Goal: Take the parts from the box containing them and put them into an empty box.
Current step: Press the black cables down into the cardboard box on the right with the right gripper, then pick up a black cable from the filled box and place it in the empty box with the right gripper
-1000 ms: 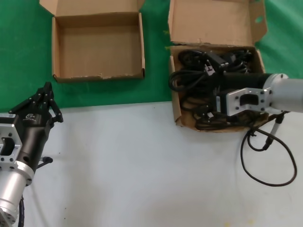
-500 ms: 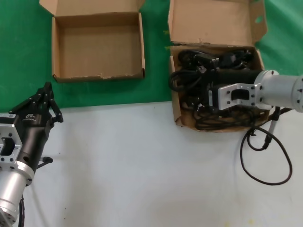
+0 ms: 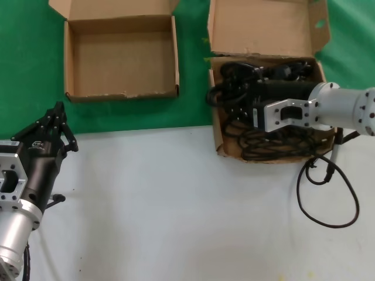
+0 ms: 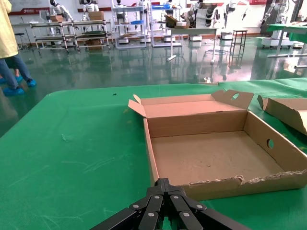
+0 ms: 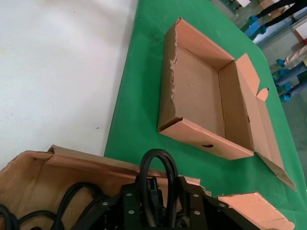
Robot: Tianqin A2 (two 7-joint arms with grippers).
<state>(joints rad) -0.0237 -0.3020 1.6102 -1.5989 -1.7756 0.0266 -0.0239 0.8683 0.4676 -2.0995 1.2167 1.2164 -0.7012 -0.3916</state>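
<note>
Step in hand: lifting one bundled power cord (image 5: 154, 184) out of the full cardboard box (image 3: 219, 136).
Right gripper (image 3: 237, 100): reaching in over the full box from its worktop side, closing on a loop of cord that arches up between the jaws in the right wrist view.
Parts (image 3: 275, 143): tangled black cords and plugs filling the full box; one loop (image 3: 214, 96) pokes over the wall facing the empty box.
Empty box (image 3: 120, 61): on the green mat (image 3: 29, 70), well apart from the full box, open, nothing inside, front edge frayed.
Doing it well: raise straight up until the bundle clears the wall, watch for neighbouring cords snagging and tagging along, then carry across to the empty box.
In the way: full box's wall nearest the empty box; tall lid flap (image 3: 263, 26) standing behind.
Left gripper (image 3: 55, 126): parked over the worktop (image 3: 176, 205) near the empty box's front, fingers drawn together.
Nearby: thin looped robot cable (image 3: 328, 199) on the worktop beside the full box.
</note>
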